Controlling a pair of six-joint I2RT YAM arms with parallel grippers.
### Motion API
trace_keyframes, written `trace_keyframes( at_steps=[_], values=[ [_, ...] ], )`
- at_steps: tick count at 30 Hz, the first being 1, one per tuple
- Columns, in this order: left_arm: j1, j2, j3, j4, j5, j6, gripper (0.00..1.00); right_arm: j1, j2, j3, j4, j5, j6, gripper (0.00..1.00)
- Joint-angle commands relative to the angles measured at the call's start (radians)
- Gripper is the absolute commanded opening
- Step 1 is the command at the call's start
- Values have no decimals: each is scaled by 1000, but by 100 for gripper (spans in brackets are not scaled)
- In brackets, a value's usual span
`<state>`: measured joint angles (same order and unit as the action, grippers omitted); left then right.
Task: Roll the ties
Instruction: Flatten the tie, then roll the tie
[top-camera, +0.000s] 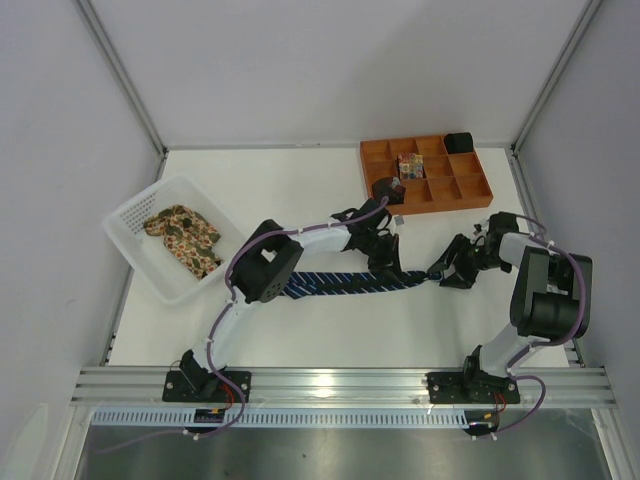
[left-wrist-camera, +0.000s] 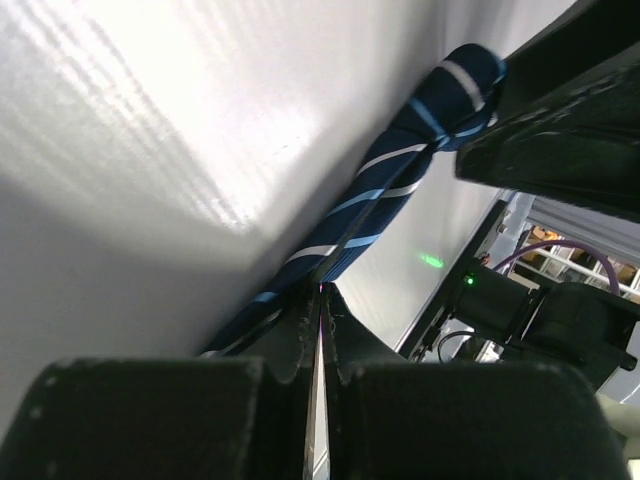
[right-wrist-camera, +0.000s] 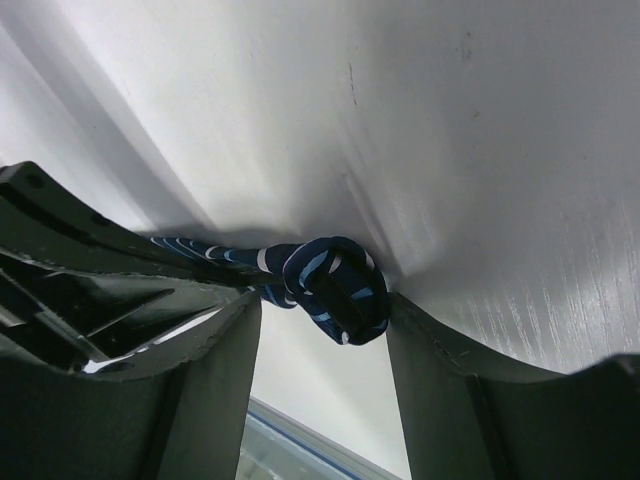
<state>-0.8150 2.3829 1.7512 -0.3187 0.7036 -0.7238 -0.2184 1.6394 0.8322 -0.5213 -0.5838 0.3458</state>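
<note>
White basket (top-camera: 125, 222) well left of the left end effector (top-camera: 390, 266), orange tray (top-camera: 470, 188) just beyond the right end effector (top-camera: 438, 275), white tabletop (top-camera: 300, 190) beneath both

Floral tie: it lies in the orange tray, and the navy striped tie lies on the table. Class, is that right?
No. The floral tie lies in the white basket, as the top external view shows. The navy striped tie does lie on the table.

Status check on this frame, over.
Left gripper shut on navy tie. Right gripper straddles its rolled end, grip unclear. No loose object on the tie.
</note>
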Motion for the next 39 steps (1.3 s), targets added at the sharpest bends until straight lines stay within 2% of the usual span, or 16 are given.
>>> trace_keyframes(
  at_steps=[1, 18, 22, 25, 31, 39],
  values=[
    [14, 7, 24, -56, -18, 18, 4, -4, 23, 30, 10, 32, -11, 58],
    [50, 45, 40, -117, -18, 21, 4, 19, 85, 22, 102, -1, 15, 51],
    [54, 58, 57, -149, -10, 40, 4, 28, 91, 31, 125, -10, 21, 40],
    [54, 61, 54, -155, -7, 40, 4, 33, 89, 28, 138, -1, 22, 37],
    [56, 59, 56, -160, -4, 50, 5, 21, 82, -7, 158, 10, 84, 44],
    [56, 64, 57, -168, 7, 61, 4, 16, 109, -4, 181, 22, 73, 45]
  ],
)
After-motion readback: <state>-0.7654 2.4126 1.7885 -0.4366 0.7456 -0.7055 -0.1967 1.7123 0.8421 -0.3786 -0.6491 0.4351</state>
